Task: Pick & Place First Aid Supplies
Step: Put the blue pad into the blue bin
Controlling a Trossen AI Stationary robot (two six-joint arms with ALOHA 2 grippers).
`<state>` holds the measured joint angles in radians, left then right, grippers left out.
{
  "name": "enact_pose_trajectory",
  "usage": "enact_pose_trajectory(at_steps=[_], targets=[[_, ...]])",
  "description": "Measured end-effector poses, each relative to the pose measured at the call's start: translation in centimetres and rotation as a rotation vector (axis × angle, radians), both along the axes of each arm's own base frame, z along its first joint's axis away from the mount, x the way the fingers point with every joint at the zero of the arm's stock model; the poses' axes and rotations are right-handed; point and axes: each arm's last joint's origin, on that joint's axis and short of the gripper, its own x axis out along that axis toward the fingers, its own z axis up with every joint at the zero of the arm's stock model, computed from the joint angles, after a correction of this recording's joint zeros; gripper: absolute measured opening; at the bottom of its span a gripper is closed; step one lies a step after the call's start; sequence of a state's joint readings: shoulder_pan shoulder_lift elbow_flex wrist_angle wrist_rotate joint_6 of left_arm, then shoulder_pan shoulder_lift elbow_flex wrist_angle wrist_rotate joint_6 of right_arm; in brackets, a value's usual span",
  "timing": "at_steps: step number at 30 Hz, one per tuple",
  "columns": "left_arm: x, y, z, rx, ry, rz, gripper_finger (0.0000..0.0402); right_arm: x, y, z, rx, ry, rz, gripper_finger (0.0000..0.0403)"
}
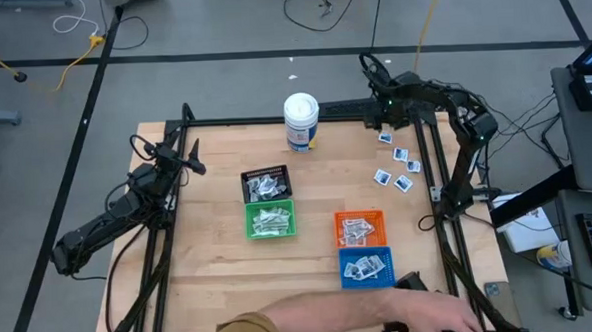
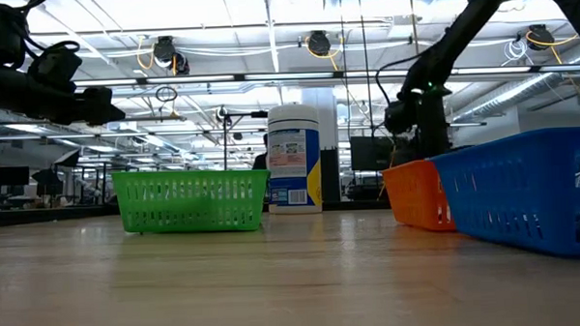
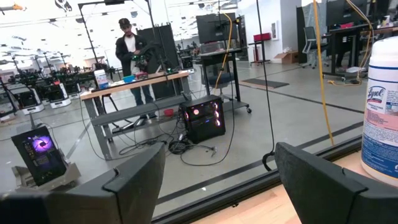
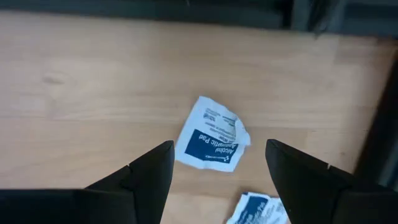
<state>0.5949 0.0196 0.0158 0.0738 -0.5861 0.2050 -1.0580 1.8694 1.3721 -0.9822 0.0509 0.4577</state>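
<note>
Picking is underway — right gripper (image 4: pixel 214 163) hovering open over a wipe packet (image 4: pixel 211 142) near the counter's far right corner, needing descent and closing — left gripper (image 3: pixel 217 180) waiting open at the left edge.

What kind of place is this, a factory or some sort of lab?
Most likely a robotics lab or workshop: a wooden table stands on a taped concrete floor with loose cables, other workbenches with equipment fill the hall, and a person works at one.

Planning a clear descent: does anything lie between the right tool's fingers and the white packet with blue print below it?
Nothing. The right wrist view shows bare wooden table around the white blue-printed packet under the open right tool.
</note>
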Motion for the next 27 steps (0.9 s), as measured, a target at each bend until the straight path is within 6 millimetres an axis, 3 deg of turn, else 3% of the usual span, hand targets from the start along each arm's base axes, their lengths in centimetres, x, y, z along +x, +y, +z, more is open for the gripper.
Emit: enact_pose_trajectory(at_steps=[8,17,21,27], targets=[[0.0,0.0,0.0,0.000,0.000,0.000,0.0306,-0.4,0.7,-2.8,-0.033,-0.018,0.017,0.0249],[0.0,0.0,0.0,0.000,0.000,0.000,0.0306,-0.3,0.7,-3.4,-0.052,-0.031,0.059,0.0235],[0.0,0.0,0.0,0.000,0.000,0.000,0.0305,-0.2,0.7,-3.4,-0.050,-0.032,0.062,0.0185],[0.0,0.0,0.0,0.000,0.000,0.000,0.0306,0.0,0.8,-3.5,-0.026,-0.073,0.068,0.0054]])
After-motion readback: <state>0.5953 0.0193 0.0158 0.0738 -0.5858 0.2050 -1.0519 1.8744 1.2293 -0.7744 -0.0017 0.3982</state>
